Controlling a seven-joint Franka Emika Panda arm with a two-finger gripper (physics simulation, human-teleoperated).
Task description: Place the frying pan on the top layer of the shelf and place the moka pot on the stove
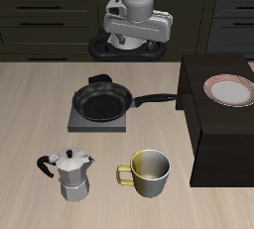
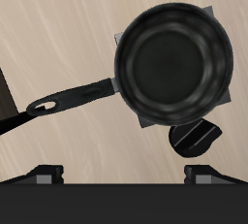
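Dark kitchen cabinets with drawer handles line the back, behind a pale wood-grain worktop

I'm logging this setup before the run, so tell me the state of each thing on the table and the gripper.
pan: upright, empty, sitting on the stove.
stove: covered by the pan, only its edges showing.
moka pot: upright on the table, lid closed, untouched.
mug: upright, empty, beside the moka pot.
plate: lying flat on the shelf top, empty.
shelf: top holds only the plate.
gripper: above the pan, holding nothing; open or shut unclear.
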